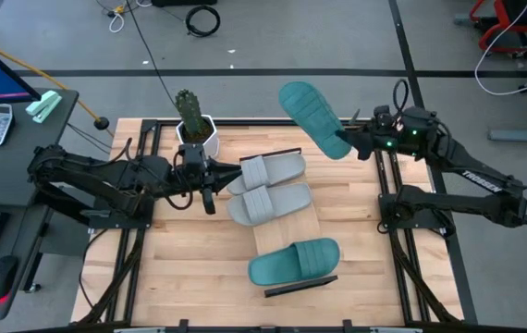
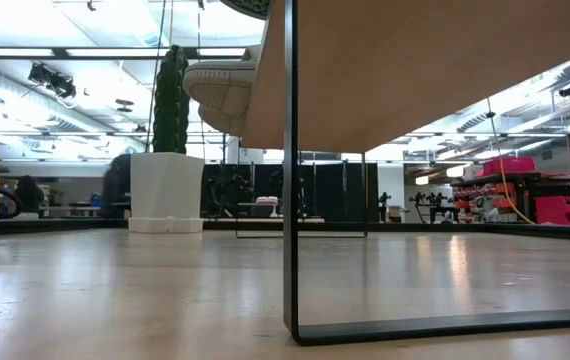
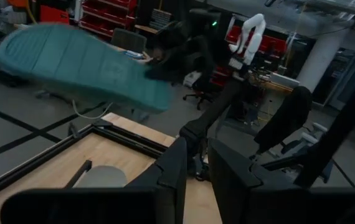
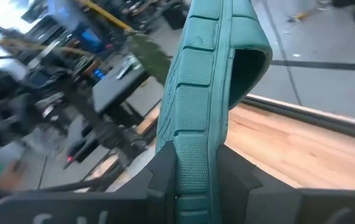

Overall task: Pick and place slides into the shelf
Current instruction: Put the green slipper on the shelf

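Slide (image 1: 312,117) clamped in my right end effector (image 1: 351,141) hangs past the counter's (image 1: 199,277) far edge; shelf (image 1: 287,245) lies nearer, lengthwise toward me, left end effector (image 1: 206,190) closed, idle

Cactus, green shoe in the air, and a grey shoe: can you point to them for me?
cactus (image 1: 188,107), high view, on its green stem.
teal slide in the air (image 1: 310,113), high view, middle of its sole.
grey slide (image 1: 273,202), high view, on its wide strap.
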Tool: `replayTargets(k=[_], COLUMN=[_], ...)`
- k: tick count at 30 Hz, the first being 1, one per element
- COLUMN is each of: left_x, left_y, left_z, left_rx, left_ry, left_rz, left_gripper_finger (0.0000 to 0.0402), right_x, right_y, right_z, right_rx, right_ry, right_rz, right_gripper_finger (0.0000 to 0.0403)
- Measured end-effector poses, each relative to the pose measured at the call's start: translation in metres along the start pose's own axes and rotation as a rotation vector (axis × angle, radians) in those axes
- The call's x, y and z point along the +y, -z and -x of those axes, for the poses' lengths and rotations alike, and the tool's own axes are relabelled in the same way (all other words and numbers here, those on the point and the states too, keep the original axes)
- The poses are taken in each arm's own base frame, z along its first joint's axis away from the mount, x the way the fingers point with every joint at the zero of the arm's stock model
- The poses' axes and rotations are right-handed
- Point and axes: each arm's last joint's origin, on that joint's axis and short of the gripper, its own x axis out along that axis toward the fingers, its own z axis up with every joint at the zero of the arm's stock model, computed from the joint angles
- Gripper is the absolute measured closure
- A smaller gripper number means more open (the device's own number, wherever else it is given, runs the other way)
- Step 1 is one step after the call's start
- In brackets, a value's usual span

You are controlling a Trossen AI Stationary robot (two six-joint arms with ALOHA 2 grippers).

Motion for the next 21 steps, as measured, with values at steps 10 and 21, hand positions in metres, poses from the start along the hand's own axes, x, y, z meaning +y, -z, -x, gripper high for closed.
replayTargets(k=[10, 21], left_x=[0.017, 0.036], left_y=[-0.003, -0.018], left_z=[-0.008, 0.002], left_rx=[0.022, 0.007], left_ry=[-0.012, -0.037], left_rz=[0.022, 0.026], left_gripper_finger=[0.0337, 0.0337], right_x=[0.030, 0.064], right_y=[-0.026, -0.014], right_z=[-0.009, -0.017], right_rx=[0.160, 0.418], right_ry=[-0.208, -0.321], right_rz=[0.126, 0.290], right_gripper_finger=[0.0323, 0.0323])
